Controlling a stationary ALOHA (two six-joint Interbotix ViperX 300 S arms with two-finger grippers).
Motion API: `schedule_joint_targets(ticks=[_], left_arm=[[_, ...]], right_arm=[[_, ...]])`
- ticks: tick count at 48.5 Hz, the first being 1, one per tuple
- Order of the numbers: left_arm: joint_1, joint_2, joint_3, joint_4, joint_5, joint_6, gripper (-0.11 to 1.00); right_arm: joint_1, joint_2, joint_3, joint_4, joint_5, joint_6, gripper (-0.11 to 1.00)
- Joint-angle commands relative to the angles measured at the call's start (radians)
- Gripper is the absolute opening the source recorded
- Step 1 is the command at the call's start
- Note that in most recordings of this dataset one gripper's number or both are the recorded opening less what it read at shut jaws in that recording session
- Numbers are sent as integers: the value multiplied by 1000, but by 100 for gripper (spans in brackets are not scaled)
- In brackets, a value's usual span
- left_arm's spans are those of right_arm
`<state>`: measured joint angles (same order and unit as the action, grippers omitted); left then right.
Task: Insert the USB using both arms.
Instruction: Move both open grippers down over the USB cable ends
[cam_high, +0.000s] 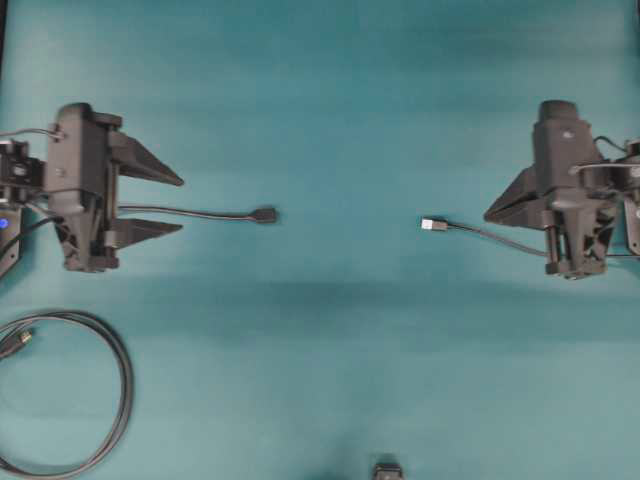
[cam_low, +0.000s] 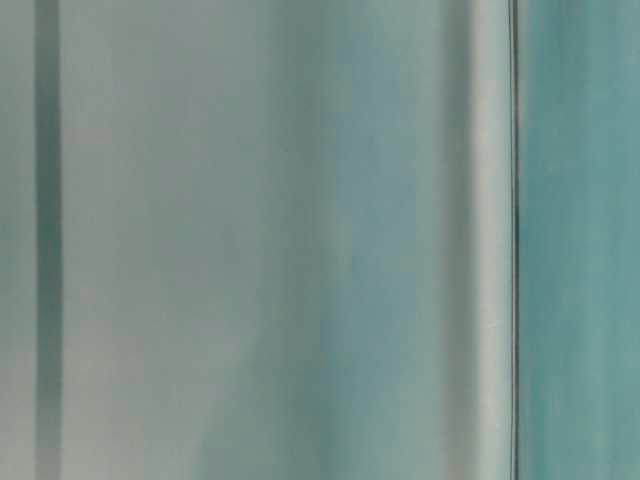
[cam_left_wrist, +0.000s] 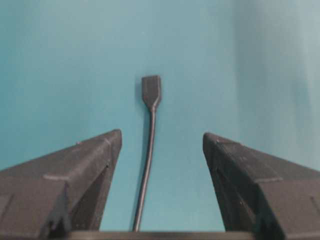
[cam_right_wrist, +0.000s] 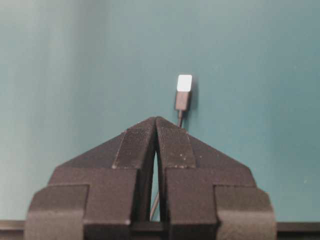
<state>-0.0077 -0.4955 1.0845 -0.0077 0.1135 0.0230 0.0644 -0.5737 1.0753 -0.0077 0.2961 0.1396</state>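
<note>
The USB (cam_high: 433, 224), a small silver plug with a black collar, lies on the teal table right of centre. Its thin cable runs right, under the right arm. My right gripper (cam_high: 487, 215) is shut with nothing between its fingers, its tip just right of the plug. In the right wrist view the USB (cam_right_wrist: 184, 83) lies just beyond the shut gripper (cam_right_wrist: 156, 119), slightly to the right. A black socket (cam_high: 264, 214) ends a thin cable left of centre. My left gripper (cam_high: 182, 205) stands open astride that cable, not touching it. The left wrist view shows the socket (cam_left_wrist: 151, 89) ahead of the open gripper (cam_left_wrist: 161, 134).
A thicker black cable (cam_high: 118, 385) lies coiled at the lower left, its yellowish tip (cam_high: 22, 338) near the left edge. A small dark object (cam_high: 388, 470) sits at the front edge. The table-level view shows only blurred grey-teal surfaces.
</note>
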Motion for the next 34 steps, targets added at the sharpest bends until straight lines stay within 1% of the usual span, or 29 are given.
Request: schedule_joint_targets(ticks=[1, 8, 16, 25, 29, 34], left_arm=[[-2, 40, -32, -2, -25, 15, 78], [-2, 117, -49, -2, -49, 28, 77], [2, 198, -81, -2, -57, 37, 77], [9, 259, -115, -2, -72, 38, 77], [14, 275, -120, -2, -78, 37, 77], [20, 288, -121, -2, -80, 37, 77]], right_arm=[[2, 35, -32, -2, -3, 15, 0], [2, 98, -43, -2, -2, 51, 0], [2, 170, -63, -9, -2, 54, 0], [0, 233, -89, -18, -2, 58, 2], [0, 261, -103, -17, -2, 61, 8], [-2, 293, -120, -17, -2, 66, 28]])
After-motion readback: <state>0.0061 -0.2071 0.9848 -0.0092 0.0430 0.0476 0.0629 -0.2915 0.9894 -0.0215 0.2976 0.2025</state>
